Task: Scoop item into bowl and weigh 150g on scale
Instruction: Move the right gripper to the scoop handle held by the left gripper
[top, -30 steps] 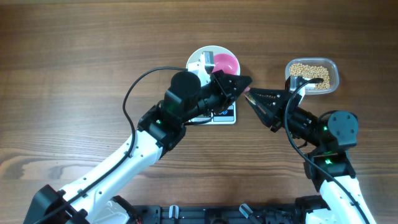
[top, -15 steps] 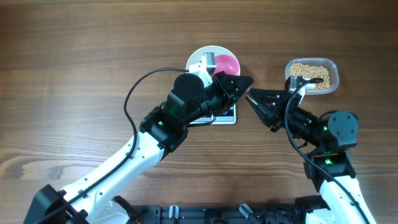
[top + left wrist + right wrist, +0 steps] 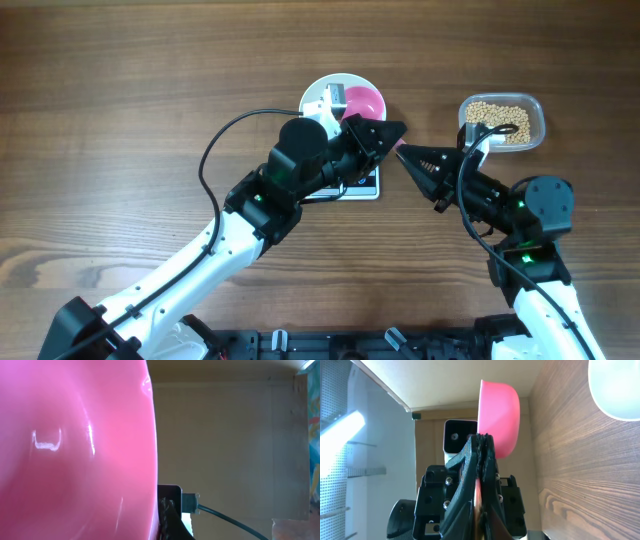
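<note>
Now our left gripper and right gripper pinch the pink scoop by its handle; beans at two o'clock likely roll.

No legible text, number or brand in any view. Scale: display hidden under the left arm. A few small dark marks sit on its exposed front edge, too small to read. Both wrist views: no lettering resolved on any surface in frame.
</note>
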Controlling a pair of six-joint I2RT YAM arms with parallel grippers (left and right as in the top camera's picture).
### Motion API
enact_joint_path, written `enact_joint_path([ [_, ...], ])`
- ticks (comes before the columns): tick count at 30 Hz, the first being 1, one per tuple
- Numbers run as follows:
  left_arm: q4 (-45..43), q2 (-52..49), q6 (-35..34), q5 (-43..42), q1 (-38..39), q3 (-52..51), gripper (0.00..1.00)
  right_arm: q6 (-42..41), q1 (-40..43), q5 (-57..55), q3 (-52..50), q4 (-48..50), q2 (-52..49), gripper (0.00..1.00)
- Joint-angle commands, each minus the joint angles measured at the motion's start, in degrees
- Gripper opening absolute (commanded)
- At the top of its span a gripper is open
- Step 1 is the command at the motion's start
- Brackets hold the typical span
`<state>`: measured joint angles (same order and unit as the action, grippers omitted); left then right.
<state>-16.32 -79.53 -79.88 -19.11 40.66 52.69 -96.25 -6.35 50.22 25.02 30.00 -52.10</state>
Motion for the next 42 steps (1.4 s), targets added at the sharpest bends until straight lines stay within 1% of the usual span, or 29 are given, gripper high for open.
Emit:
enact_joint_path([
  [1, 0.31, 0.76, -0.07, 0.33, 0.11, 0.81, 0.09, 0.17, -0.22, -1.99, 0.79, 0.37, -0.57, 0.04],
  [2, 0.37, 0.76, -0.09, 0.33, 0.11, 0.81, 0.11, 0.28, -0.22, -1.99, 0.79, 0.39, -0.7, 0.04],
  [4, 0.74, 0.76, -0.07, 0.35, 0.11, 0.81, 0.24, 0.55, -0.22, -2.21, 0.79, 0.37, -1.14, 0.04],
  [5, 0.76, 0.76, -0.07, 0.35, 0.11, 0.81, 0.28, 1.22, -0.22, -2.43, 0.79, 0.39, -1.42, 0.04],
  [6, 0.94, 0.76, 0.15, 0.35, 0.11, 0.81, 0.4, 2.64, -0.22, -2.82, 0.79, 0.33, -1.79, 0.04],
  [9, 1.55, 0.76, 0.26, 0.35, 0.11, 0.81, 0.63, 5.01, -0.22, -3.34, 0.79, 0.31, -2.25, 0.04],
  [11, 1.81, 0.76, 2.34, 0.35, 0.11, 0.81, 0.78, 6.34, -0.22, -3.93, 0.79, 0.15, -2.34, 0.04],
  [12, 1.84, 0.76, 4.83, 0.35, 0.11, 0.81, 0.86, 7.08, -0.22, -4.42, 0.81, -0.39, -2.34, 0.04],
  [15, 2.1, 0.76, 9.49, 0.37, 0.11, 0.81, 1.0, 9.29, -0.22, -4.87, 0.79, -0.7, -2.34, 0.04],
  [20, 2.49, 0.76, 13.92, 1.09, 0.04, 0.81, 1.0, 9.09, -0.22, -3.58, 0.81, -0.9, -2.34, 0.04],
  [26, 3.06, 0.76, 13.79, 2.25, 0.04, 0.81, 1.0, 4.52, -0.22, 2.4, 0.81, -0.9, -2.34, 0.04],
  [31, 3.06, 0.76, 13.42, 2.23, 0.07, 0.81, 1.0, 3.65, -0.22, 5.42, 0.81, -0.9, -2.34, 0.04],
  [32, 3.04, 0.76, 13.42, 2.16, 0.07, 0.81, 0.98, 3.87, -0.22, 5.95, 0.81, -0.9, -2.34, 0.04],
  [35, 2.86, 0.76, 13.42, 2.03, 0.04, 0.81, 0.81, 4.79, -0.22, 6.47, 0.79, -1.11, -2.34, 0.04],
  [36, 2.86, 0.76, 13.44, 2.03, 0.04, 0.81, 0.77, 4.74, -0.22, 6.45, 0.79, -1.62, -2.34, 0.04],
  [38, 2.86, 0.76, 13.42, 2.05, 0.04, 0.81, 0.74, 4.85, -0.22, 5.6, 0.79, -4.59, -2.34, 0.04],
  [42, 2.93, 0.76, 13.44, 2.03, 0.04, 0.81, 0.74, 6.19, -0.22, 2.89, 0.79, -14.32, -2.34, 0.04],
])
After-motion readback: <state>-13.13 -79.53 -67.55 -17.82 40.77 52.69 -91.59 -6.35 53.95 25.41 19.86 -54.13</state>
